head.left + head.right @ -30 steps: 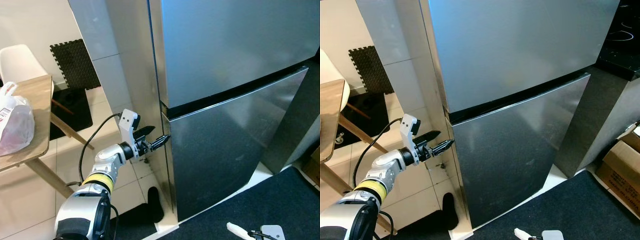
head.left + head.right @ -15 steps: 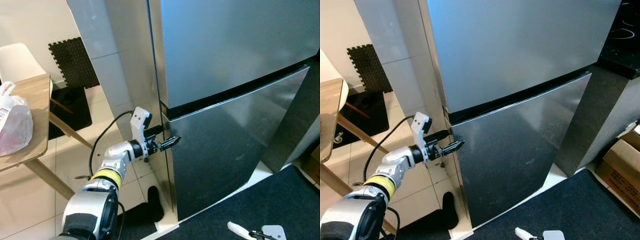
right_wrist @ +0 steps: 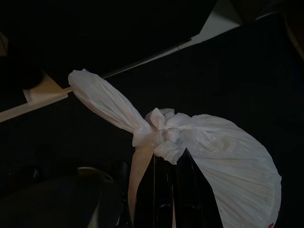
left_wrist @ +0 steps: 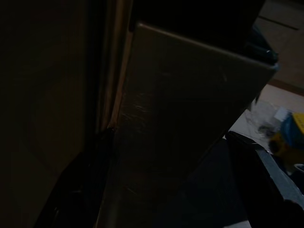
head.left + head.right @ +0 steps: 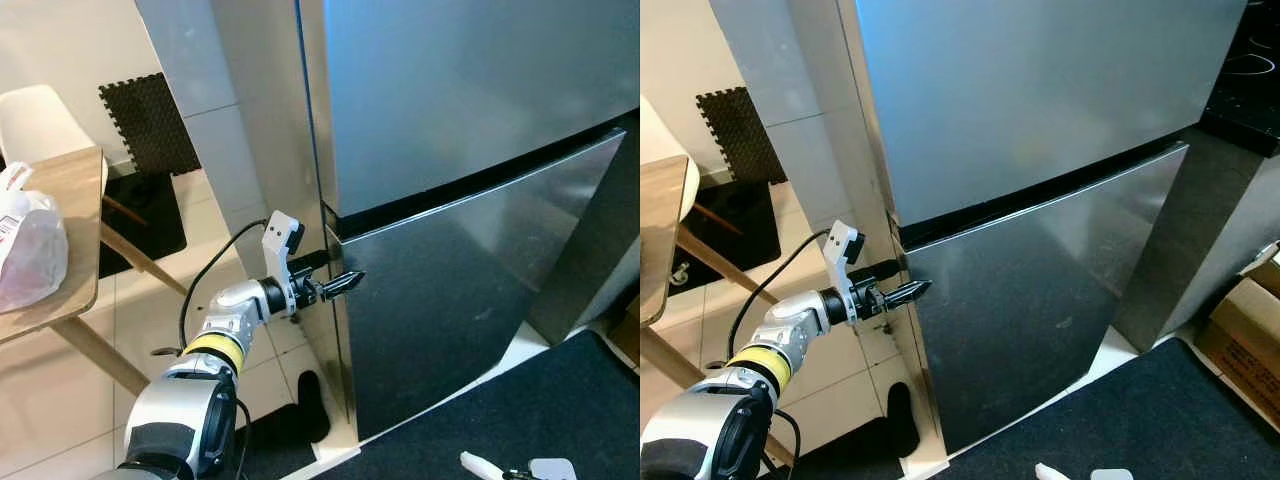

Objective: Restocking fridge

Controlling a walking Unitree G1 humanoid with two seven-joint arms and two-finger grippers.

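Note:
A tall steel fridge [image 5: 470,110] stands in front of me, with an upper door and a lower door [image 5: 460,300]. My left gripper [image 5: 340,271] is at the left edge of the lower door, just under the dark seam between the doors. It is open, and the door edge [image 4: 175,133] runs between its two fingers [image 4: 76,190]. My right gripper [image 3: 167,166] hangs low over the dark rug. It is shut on the knot of a white plastic bag [image 3: 228,156].
A wooden table [image 5: 70,190] at the left carries a filled plastic bag [image 5: 28,250], with a white chair [image 5: 40,115] behind it. A black foam mat [image 5: 150,120] lies by the wall. A dark rug [image 5: 560,420] and a cardboard box [image 5: 1252,330] sit at the right.
My left gripper has reached forward from beside the fridge to the lower door's edge, with one finger now across the door front. In the last half second it has barely moved.

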